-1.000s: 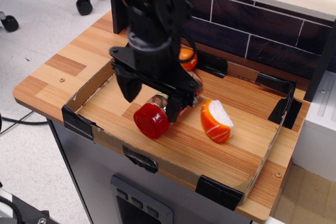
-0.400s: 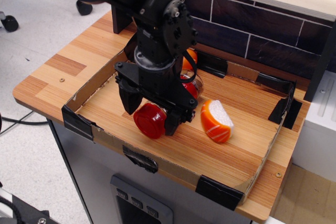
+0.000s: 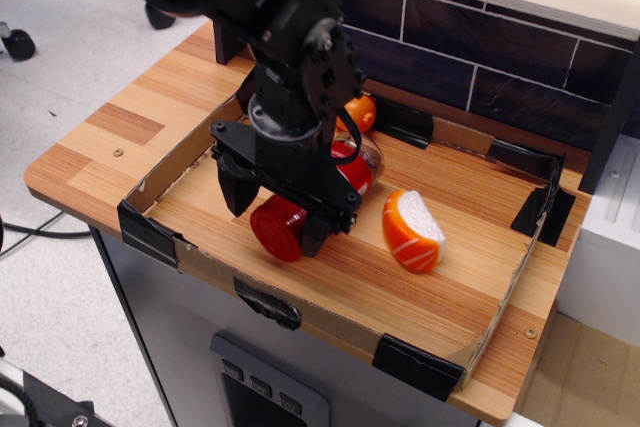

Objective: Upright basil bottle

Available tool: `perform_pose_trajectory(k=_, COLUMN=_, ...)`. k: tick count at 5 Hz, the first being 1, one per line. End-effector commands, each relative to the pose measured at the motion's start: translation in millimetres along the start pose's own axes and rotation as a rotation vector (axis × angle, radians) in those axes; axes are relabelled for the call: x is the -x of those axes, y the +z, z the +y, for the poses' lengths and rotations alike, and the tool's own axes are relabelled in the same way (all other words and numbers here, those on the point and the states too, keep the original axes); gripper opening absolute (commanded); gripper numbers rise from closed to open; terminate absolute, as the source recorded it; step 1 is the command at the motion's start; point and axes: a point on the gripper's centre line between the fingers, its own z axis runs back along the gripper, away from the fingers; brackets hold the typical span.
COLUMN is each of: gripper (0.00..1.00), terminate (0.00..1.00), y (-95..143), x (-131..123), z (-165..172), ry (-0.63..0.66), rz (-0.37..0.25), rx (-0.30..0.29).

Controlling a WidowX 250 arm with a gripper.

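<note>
The basil bottle [image 3: 352,169] lies on its side in the cardboard tray [image 3: 330,332], its wide red cap [image 3: 274,230] pointing to the front left. My black gripper [image 3: 277,213] reaches down over it. One finger is on each side of the bottle just behind the cap, and they appear closed against it. The bottle still rests on the tray floor. The arm hides most of the clear body and label.
An orange-and-white toy sushi piece [image 3: 412,230] sits just right of the bottle. Another orange toy food [image 3: 358,113] lies behind the arm near the tray's back wall. A dark tiled wall [image 3: 480,57] runs behind the tray, and a white box [image 3: 612,237] stands at the right.
The gripper has come lower over the bottle and its fingers have drawn closer together. Gripper and red cap have both shifted slightly to the left.
</note>
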Motion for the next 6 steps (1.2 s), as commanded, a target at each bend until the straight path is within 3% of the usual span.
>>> perform_pose_trajectory(k=1, gripper=1.00, terminate=0.00, y=-5.7, x=0.1, z=3.5, ry=-0.025, rz=0.002, rx=-0.006)
perform_pose_trajectory(k=3, gripper=1.00, terminate=0.00, y=-11.8, x=2.5, z=2.3, ry=-0.031, rz=0.002, rx=-0.013)
perform_pose_trajectory(k=4, gripper=0.00, terminate=0.00, y=-13.1, x=-0.6, z=3.5, ry=-0.010, rz=-0.041, rx=-0.015)
perform_pose_trajectory(k=6, gripper=0.00, terminate=0.00, y=18.8, x=1.1, z=17.0, ry=0.044, rz=-0.055, rx=0.025)
